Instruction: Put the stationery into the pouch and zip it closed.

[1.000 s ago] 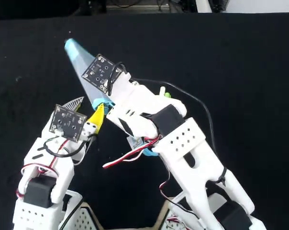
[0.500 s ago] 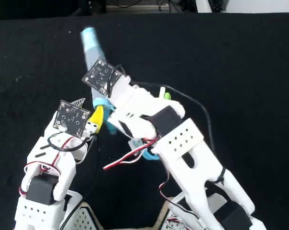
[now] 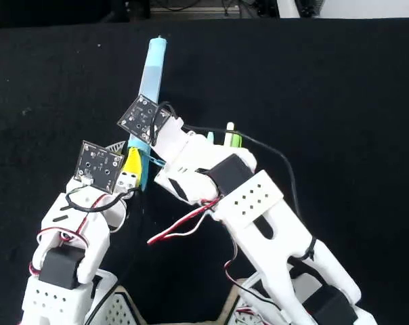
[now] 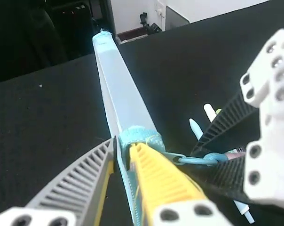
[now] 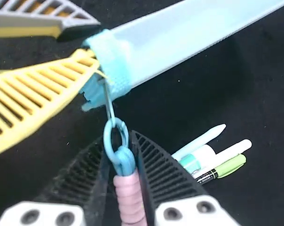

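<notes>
**Both arms hold the pouch up off the tabletop**

The left arm rises from the near left edge and stretches toward the far side. Its left gripper (image 4: 122, 144) is clenched, with the yellow and grey fingers pinching the near end of a slim light-blue fabric pouch (image 3: 152, 68). The pouch is lifted clear of the black cloth tabletop (image 3: 326, 88), and its long body points away to the far side.

The right arm comes in from the near right and leans far-left across the scene, so its wrist ends up just beside the left one. Its right gripper (image 5: 118, 141) has black ribbed fingers closed on the zipper pull (image 5: 127, 190), a blue ring with a pink ribbed tag. The pull hangs on a thin wire loop from the pouch's near end.

There is one pouch. Four pens (image 5: 205, 155) lie side by side on the tabletop, right of the grippers: one pale blue, two white, one green. The small print on one barrel is too fine to read.
</notes>
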